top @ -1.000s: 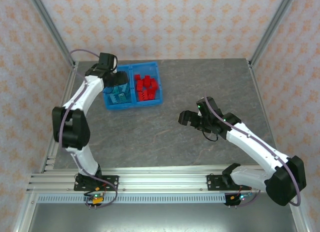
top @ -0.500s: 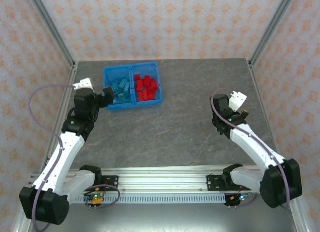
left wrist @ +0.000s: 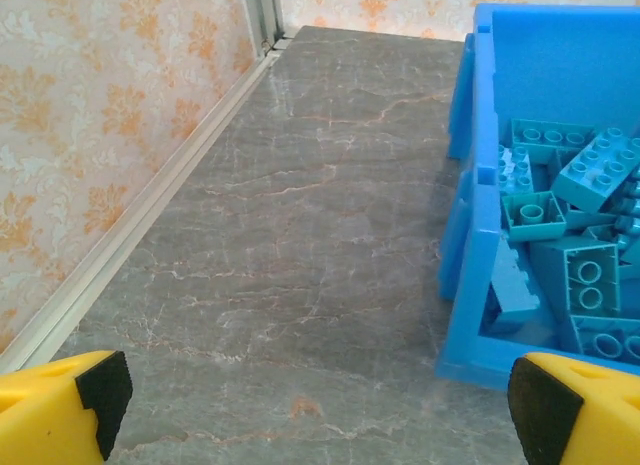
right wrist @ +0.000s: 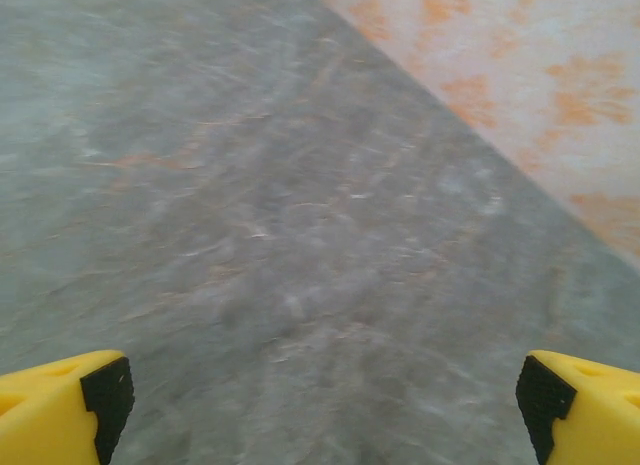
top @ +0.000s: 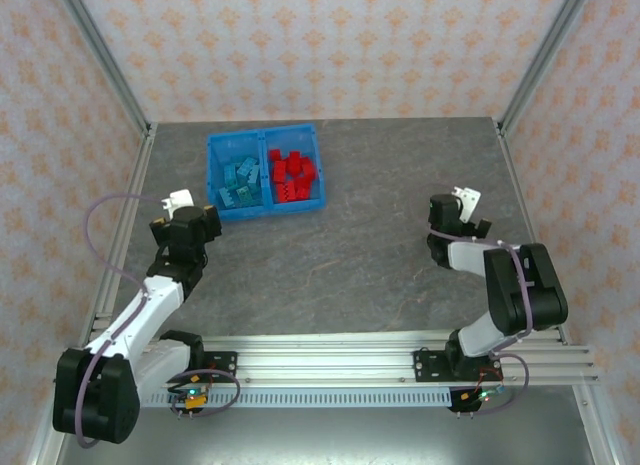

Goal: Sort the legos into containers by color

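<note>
Left jaws: spread, empty, near bin (left wrist: pixel 470 235)
Right jaws: spread, empty
Bin: teal legos (top: pixel 240 181) left, red legos (top: pixel 292 175) right

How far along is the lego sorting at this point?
Done: teal legos lie in the left compartment of the blue bin, red legos in the right. In hand: nothing; left pincer and right pincer stand open and empty over the table. Left: apparently nothing, since the table around the bin looks bare.
</note>
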